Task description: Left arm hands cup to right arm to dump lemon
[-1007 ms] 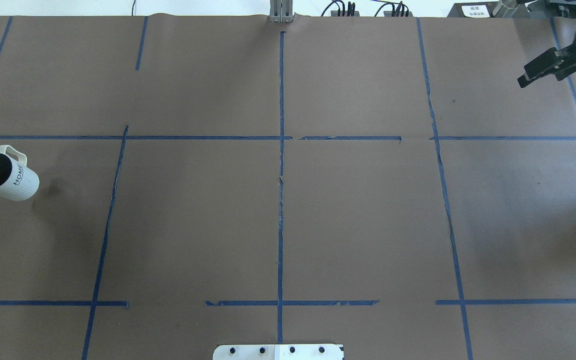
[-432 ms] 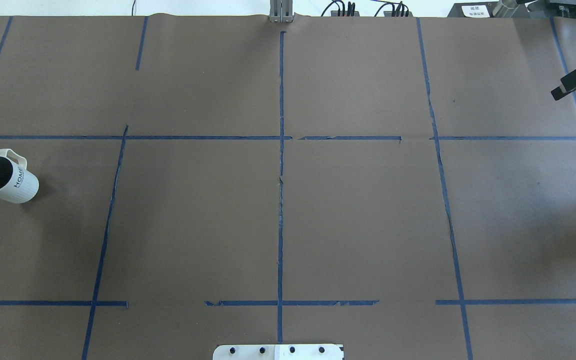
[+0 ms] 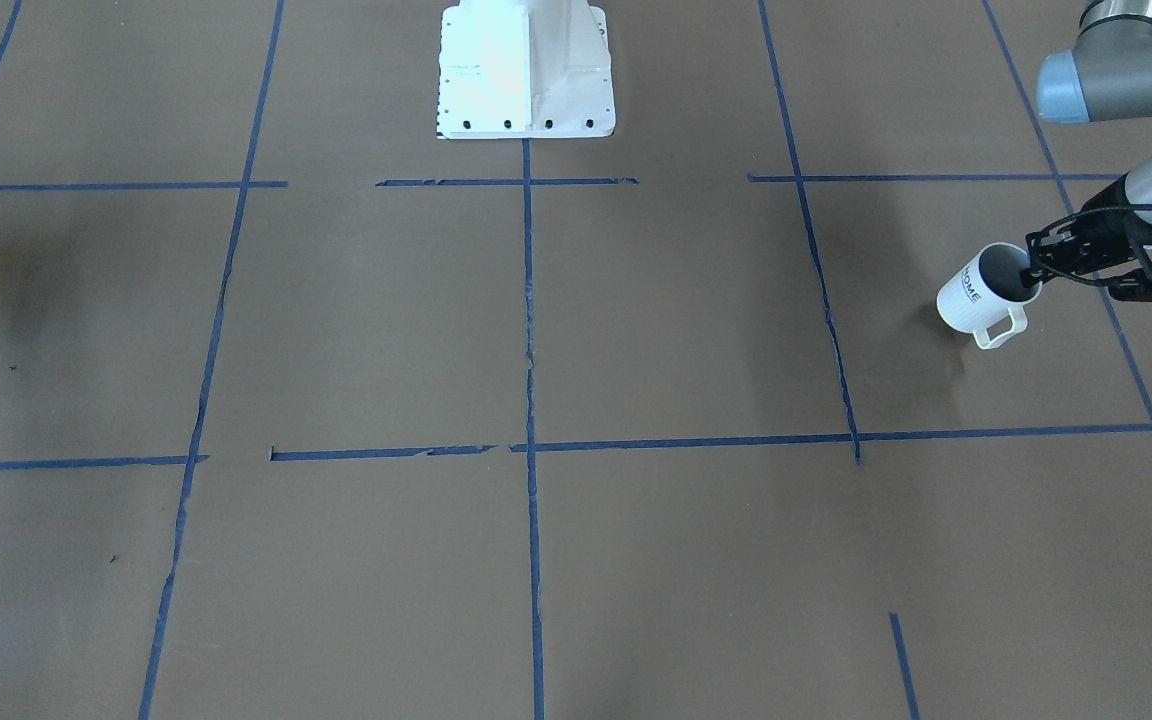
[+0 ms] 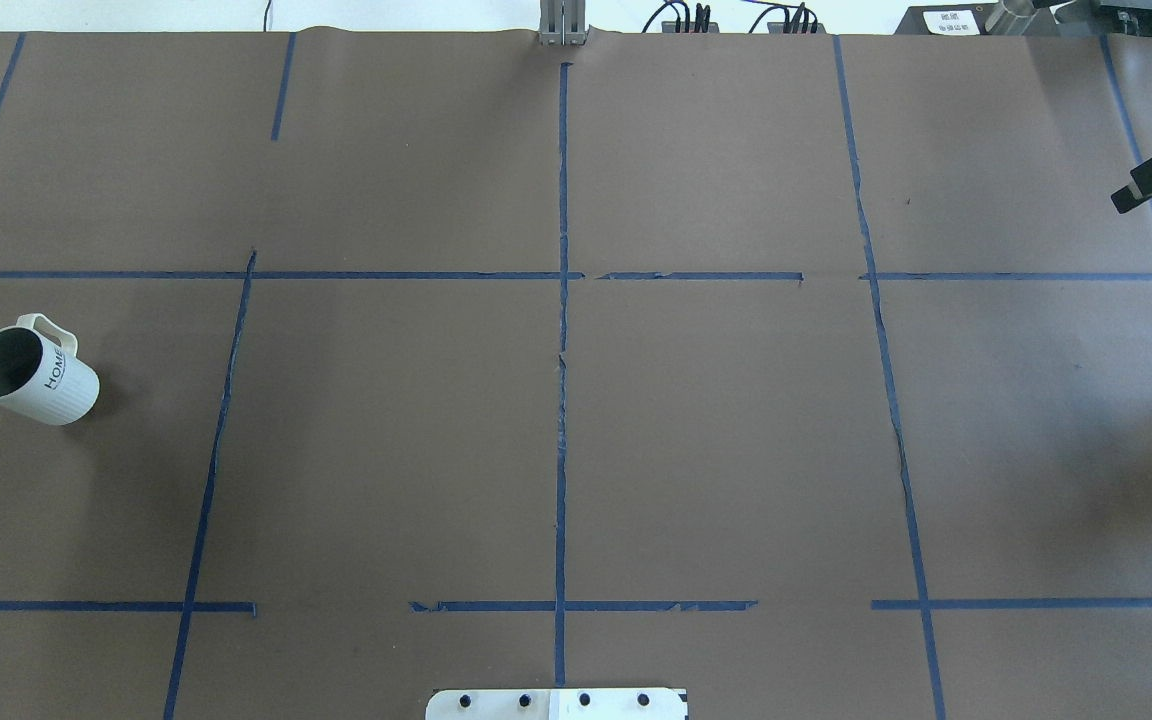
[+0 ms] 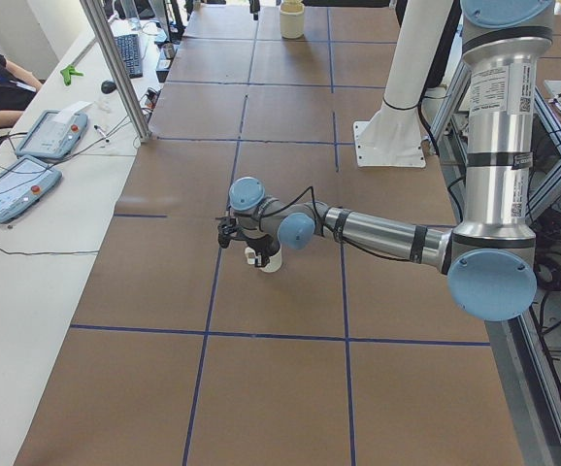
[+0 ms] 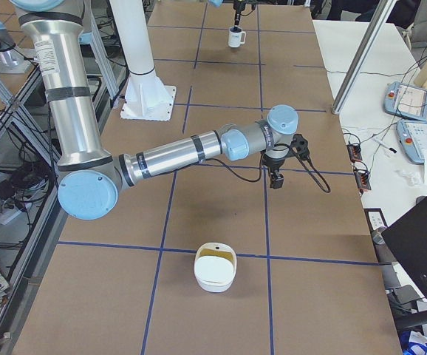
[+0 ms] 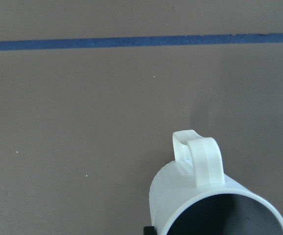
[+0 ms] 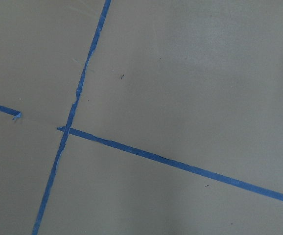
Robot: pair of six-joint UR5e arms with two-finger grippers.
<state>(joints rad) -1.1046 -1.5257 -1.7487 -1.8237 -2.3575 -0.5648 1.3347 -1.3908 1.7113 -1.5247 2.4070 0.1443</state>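
left gripper [image 3: 1036, 272] clenched on the rim of the cup [image 3: 976, 292]. cup tilted, handle toward the far edge, close to the worktop [image 4: 716, 420]'s left edge. right gripper [image 4: 1131, 192] over the right edge, far side; can't tell its grip.

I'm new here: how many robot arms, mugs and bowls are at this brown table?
Robot arms: 2 (left arm, right arm)
White mug: 1
White bowl: 1
Total: 4
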